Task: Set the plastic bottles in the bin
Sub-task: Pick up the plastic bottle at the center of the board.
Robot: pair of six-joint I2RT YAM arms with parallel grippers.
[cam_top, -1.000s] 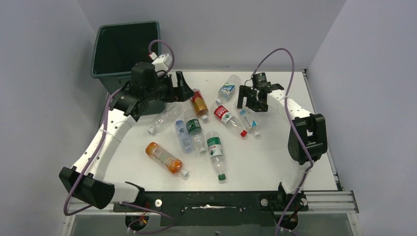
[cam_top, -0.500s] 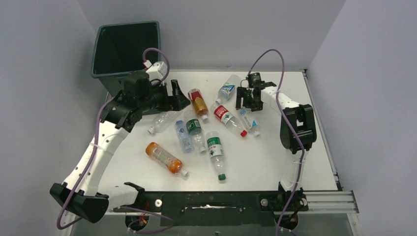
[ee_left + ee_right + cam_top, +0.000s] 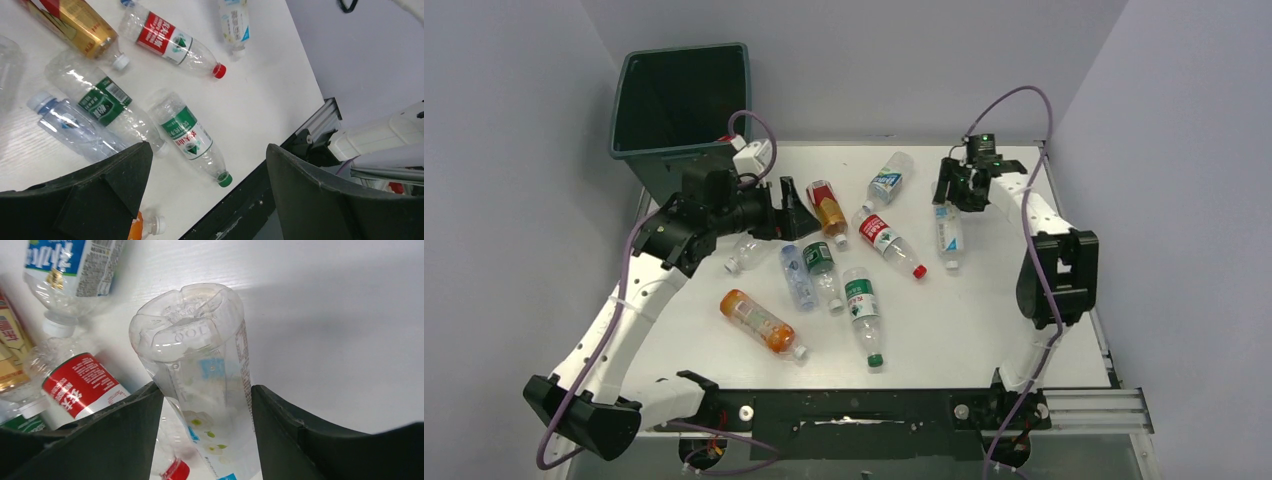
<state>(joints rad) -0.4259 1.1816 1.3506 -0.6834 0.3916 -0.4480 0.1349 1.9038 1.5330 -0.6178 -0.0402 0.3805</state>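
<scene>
Right gripper [image 3: 206, 390] pinches clear bottle [image 3: 200, 335] near its base; thin plastic may crush and slip out en route to far-left bin [image 3: 674, 153]. Left gripper [image 3: 207, 150] wide open, empty.

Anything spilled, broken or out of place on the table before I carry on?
No spill or breakage shows. The loose bottles lie on their sides; the dark-green-label bottle looks dented. The right gripper grips a clear bottle near its base.

Bare table [image 3: 979, 335] lies open to you right and near. Bottles [image 3: 819, 262] crowd the middle, one filling the right gripper [image 3: 206, 395]; the left arm [image 3: 639, 290] bars the bin [image 3: 674, 152].
</scene>
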